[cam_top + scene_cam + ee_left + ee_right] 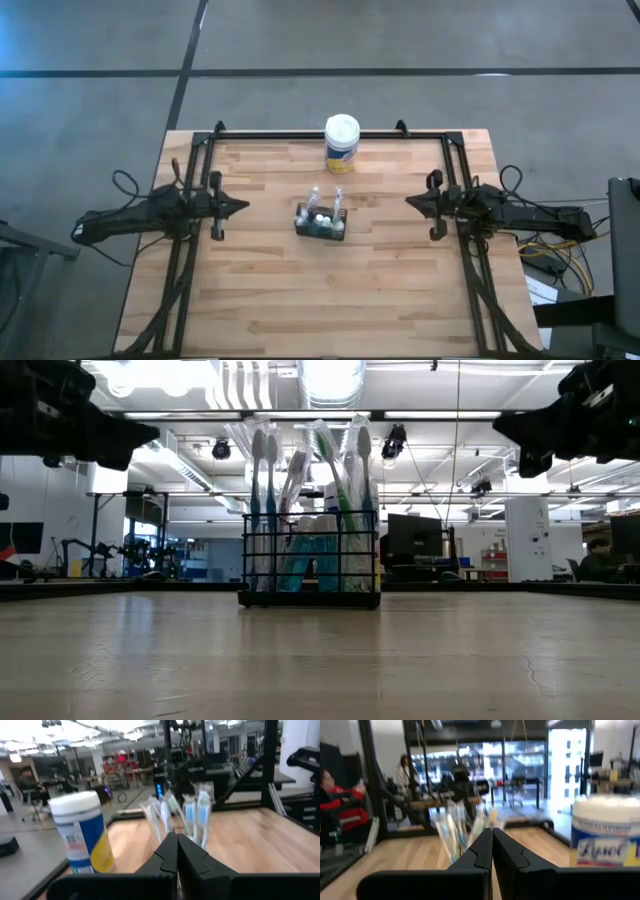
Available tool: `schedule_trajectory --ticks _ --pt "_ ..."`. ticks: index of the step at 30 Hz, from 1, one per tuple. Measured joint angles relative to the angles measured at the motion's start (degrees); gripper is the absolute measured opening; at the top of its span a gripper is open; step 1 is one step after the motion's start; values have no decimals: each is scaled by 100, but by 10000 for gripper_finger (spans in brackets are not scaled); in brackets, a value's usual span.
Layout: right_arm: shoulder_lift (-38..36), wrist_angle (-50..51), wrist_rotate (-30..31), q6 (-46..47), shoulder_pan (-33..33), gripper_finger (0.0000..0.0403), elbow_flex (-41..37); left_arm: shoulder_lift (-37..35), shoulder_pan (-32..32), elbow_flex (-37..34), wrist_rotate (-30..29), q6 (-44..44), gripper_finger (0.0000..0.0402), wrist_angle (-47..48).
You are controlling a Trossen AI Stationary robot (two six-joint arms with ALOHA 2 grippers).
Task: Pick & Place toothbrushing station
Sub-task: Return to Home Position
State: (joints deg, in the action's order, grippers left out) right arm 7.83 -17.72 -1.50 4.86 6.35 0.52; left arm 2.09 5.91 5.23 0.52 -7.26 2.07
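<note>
You see the caddy [320, 222] at desk [300, 300] centre, toothbrushes [257, 490] upright inside it, and the canister [342, 142] at its 12 o'clock. Left jaws at 9 o'clock, right jaws at 3 — both closed, empty, well apart from it.

Black mesh caddy [310, 599] — blue, green, white toothbrushes [258, 480].

We hold left gripper [244, 207] and right gripper [409, 201] raised, level, facing each other, fingers pressed together
</note>
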Motion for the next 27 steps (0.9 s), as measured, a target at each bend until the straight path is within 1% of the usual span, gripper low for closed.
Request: schedule_trajectory --ticks 5,9,13,17,20,23,24,27 --pt "0 5 9 41 155 8 -1 -26 0 -249 7 3 1 31" --pt "10 43 7 29 194 8 -1 -70 0 -446 25 -18 1 -219" --pt "5 49 4 31 196 8 -1 -119 -2 -454 527 65 1 -313" --pt "12 97 2 24 196 8 -1 -157 -7 -452 583 100 0 -302" --pt "14 128 2 35 196 8 -1 -144 -7 -454 515 205 0 -283" --pt "12 125 2 62 194 8 -1 -128 -7 -469 42 436 0 -207" --pt "12 125 2 84 194 8 -1 -103 1 -468 -21 444 0 -201" --pt "14 125 2 104 194 8 -1 -83 -2 -467 -27 417 0 -188"
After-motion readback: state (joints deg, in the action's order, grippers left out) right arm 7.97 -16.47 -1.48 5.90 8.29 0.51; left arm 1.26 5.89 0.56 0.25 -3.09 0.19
